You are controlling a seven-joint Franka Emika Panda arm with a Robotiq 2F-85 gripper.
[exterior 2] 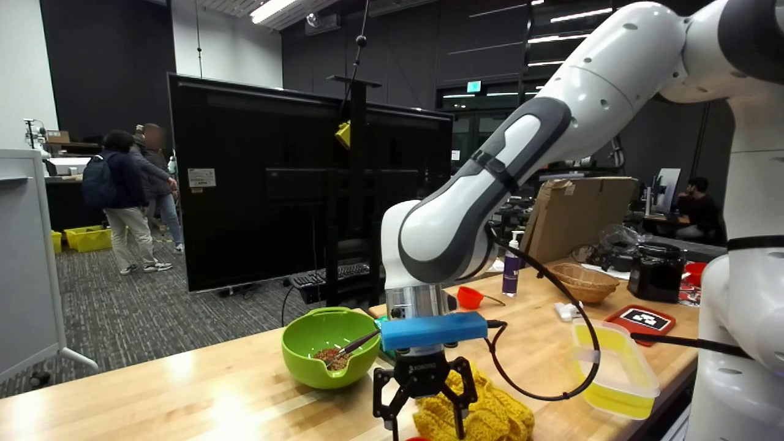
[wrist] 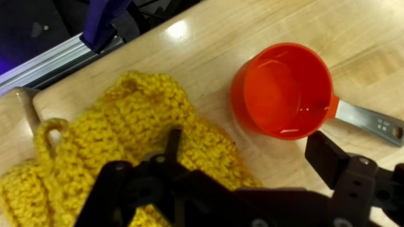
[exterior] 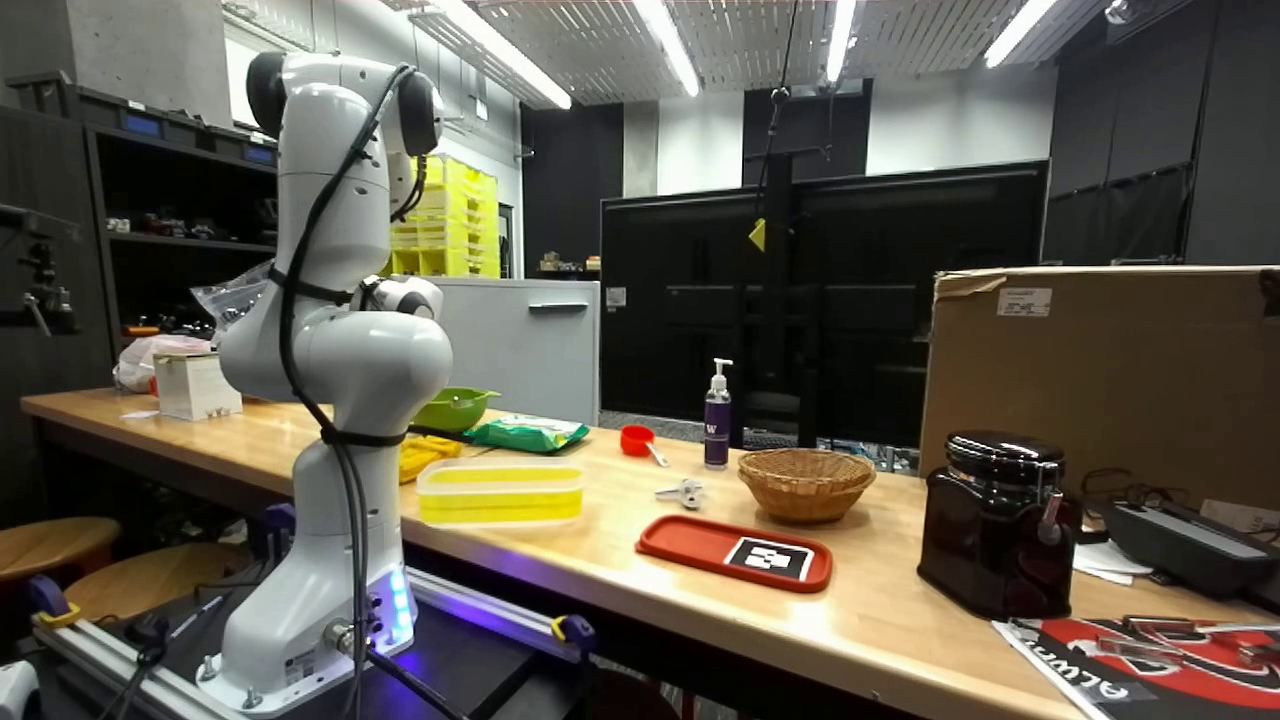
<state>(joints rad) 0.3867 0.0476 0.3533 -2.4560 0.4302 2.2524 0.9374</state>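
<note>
Gripper [exterior 2: 427, 429] wide, fingers spread: one over knobbly yellow cloth [wrist: 129, 129] near the bench's [wrist: 202, 60] edge, one near a glossy red, metal-handled cup [wrist: 279, 91]!

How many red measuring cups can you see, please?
2: one cup beside the yellow cloth, another cup near the pump bottle. A red thing by the jar is unclear; more may be hidden.

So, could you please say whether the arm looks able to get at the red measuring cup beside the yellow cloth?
Probably yes: the claw is open close by, and nothing covers the red measuring cup, with tabletop showing between it and the yellow cloth.
</note>
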